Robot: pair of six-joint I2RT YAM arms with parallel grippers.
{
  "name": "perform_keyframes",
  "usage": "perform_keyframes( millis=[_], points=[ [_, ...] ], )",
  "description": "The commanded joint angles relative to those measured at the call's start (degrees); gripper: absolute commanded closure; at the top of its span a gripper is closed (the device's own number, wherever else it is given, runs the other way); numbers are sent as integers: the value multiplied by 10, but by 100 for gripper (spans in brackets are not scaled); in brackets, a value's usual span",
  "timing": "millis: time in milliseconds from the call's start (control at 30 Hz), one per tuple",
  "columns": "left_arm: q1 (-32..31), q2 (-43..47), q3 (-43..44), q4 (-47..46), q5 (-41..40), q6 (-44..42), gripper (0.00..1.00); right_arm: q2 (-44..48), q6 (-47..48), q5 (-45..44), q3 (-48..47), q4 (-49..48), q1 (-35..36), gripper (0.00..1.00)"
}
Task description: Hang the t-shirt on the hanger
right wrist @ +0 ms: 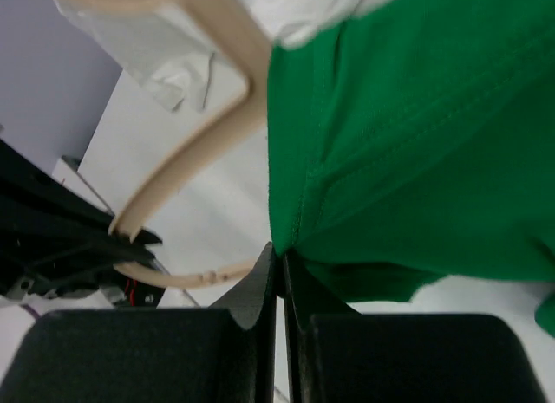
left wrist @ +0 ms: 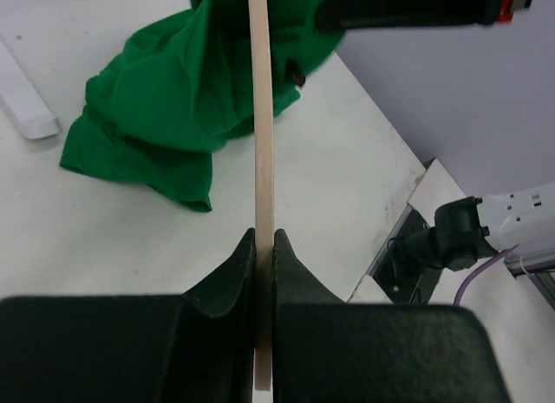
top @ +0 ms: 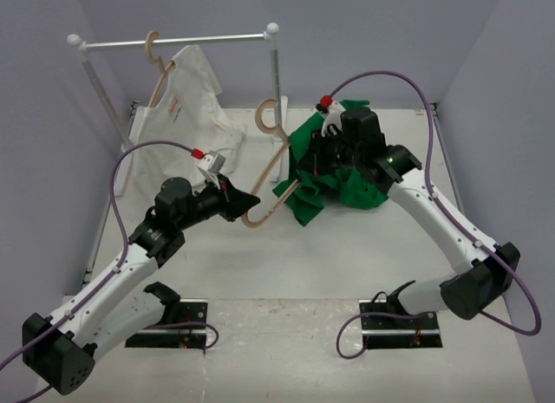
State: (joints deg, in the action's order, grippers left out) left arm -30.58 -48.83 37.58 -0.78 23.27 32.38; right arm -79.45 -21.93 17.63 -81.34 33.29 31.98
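matt green cloth t-shirt [top: 334, 173], smooth wooden hanger [top: 276, 173]

Bare surface [top: 347, 247] is lying open at lower centre. Rack [top: 173, 43] and white t-shirt [top: 195, 100] are blocking upper left; hanger [top: 282, 153] and green t-shirt [top: 355, 191] are crowding mid-frame.

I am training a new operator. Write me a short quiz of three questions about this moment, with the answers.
1. True or false: the left end effector is shut on the hanger.
2. What does the right end effector grip? A) the green t-shirt B) a metal cup C) nothing
3. Fill in: the white t-shirt hangs under the metal ____.
Key: 1 true; 2 A; 3 rail.
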Motion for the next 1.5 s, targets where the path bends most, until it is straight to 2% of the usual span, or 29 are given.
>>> perform_keyframes(
  millis=[0,133,233,300,367,433,533,600,700,767,833,900,933,1033,1133,1200,1300,1367,1467],
  points=[
    [-3,11,19,-54,-71,3,100,57,-89,47,91,-139,24,100],
    [-3,-8,13,-95,-32,4,100,48,-102,143,90,-167,36,100],
    [-4,-21,3,-146,-14,11,100,35,-67,227,58,-160,54,100],
    [-4,-34,5,-155,-5,13,100,37,-49,203,45,-131,60,100],
    [-4,-48,7,-158,5,16,100,44,-39,131,40,-119,58,100],
    [-3,-50,-2,-172,4,19,100,54,-22,119,36,-104,57,100],
    [-3,-36,-13,-177,-10,15,100,72,-16,61,41,-94,47,72],
    [-3,-23,-18,-175,-11,6,100,82,-11,53,49,-89,19,68],
    [-4,17,-32,-189,-2,-8,100,97,-8,87,66,-87,-53,56],
    [-4,48,-51,-203,15,-19,100,112,24,69,71,-77,-88,43],
    [-4,62,-65,-214,35,-24,100,129,58,45,70,-67,-106,35],
    [-4,84,-81,-228,69,-25,100,150,107,18,62,-59,-116,16],
    [-3,90,-84,-231,80,-26,100,150,133,14,52,-45,-119,12],
    [-3,100,-80,-212,98,-45,100,139,264,38,-18,12,-120,12],
    [-3,109,-65,-183,117,-63,100,141,398,118,-37,62,-120,18],
    [-3,117,-65,-185,121,-63,100,139,441,141,-46,80,-121,18],
    [-4,130,-70,-202,131,-60,100,101,511,190,-101,185,-121,19],
    [-4,130,-70,-211,136,-57,100,72,547,225,-141,258,-121,26],
    [-4,124,-72,-239,163,-39,100,60,566,259,-161,293,-121,28]
  ],
)
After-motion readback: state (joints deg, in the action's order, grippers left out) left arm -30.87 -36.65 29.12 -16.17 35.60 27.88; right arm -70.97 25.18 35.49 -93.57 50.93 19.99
